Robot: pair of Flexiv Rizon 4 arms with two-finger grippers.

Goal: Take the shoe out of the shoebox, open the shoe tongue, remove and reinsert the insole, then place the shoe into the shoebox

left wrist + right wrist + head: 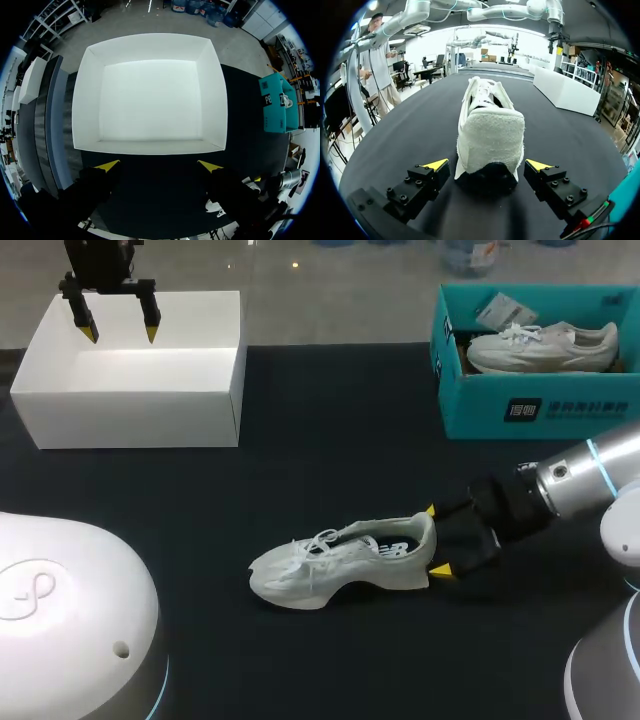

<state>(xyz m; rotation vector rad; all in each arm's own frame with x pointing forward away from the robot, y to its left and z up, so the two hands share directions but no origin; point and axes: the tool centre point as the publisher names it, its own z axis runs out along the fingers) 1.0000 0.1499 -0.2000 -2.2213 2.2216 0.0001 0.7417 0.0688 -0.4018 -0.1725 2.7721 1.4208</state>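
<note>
White low-top sneaker (340,565) (490,135) with white laces sits upright on its sole on the black cloth-covered table (330,440) (410,125), near the front middle. In the head view its toe points left and its heel points right. It is out in the open, well apart from both boxes.

Right gripper (435,540) (487,165) is low at the table, right behind the heel. Its fingers are spread, one yellow tip on each side of the heel. The right wrist view shows a thin gap on both sides, so it is flanking the heel, not clamped. The padded heel collar faces this gripper, and the laces and tongue run away from it.

Left gripper (121,335) (159,165) hangs above the open-topped white rectangular cardboard box (130,415) (87,100) at the far left of the table. Its fingers are wide apart and pointing down, holding nothing. In the left wrist view the tips sit over the box's near wall and the dark table just before it.

Teal cardboard shoebox (480,410) (274,112) stands at the far right, lid off. A second pale sneaker (545,348) lies inside it on its sole, with some white paper tucked behind it.
</note>
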